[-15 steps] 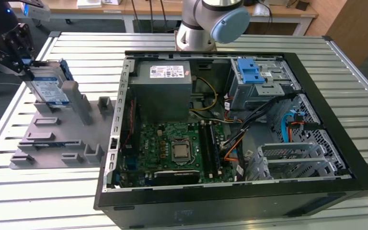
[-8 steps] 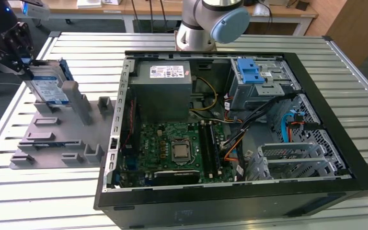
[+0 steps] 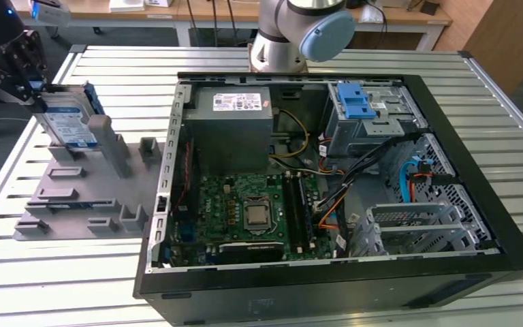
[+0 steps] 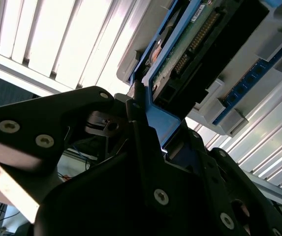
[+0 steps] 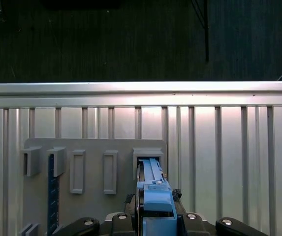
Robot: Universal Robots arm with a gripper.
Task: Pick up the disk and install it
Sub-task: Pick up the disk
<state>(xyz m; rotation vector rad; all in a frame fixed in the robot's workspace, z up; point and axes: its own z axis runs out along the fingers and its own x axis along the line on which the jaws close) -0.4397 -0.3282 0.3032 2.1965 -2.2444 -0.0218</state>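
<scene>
The disk (image 3: pixel 69 122) stands on edge in a slot of the grey fixture plate (image 3: pixel 89 197), at the exterior view's left. It is a silver drive with a blue-and-white label in a blue plastic carrier. My gripper (image 3: pixel 36 90) is on its upper end, with black fingers closed on the blue carrier. In the first wrist view the disk (image 5: pixel 153 172) runs from my gripper (image 5: pixel 155 209) into a grey holder slot. The second wrist view shows the blue carrier edge clamped between my fingers (image 4: pixel 138 105), with the disk's circuit-board side (image 4: pixel 195 44) beyond.
An open computer case (image 3: pixel 479 136) lies to the exterior view's right of the plate. It holds a silver drive cage with a blue latch (image 3: pixel 363 109), a grey power supply box (image 3: pixel 229 129) and a motherboard (image 3: pixel 252 211). The arm's base (image 3: pixel 293 34) stands behind it. Everything sits on a slatted metal table (image 3: pixel 62 279).
</scene>
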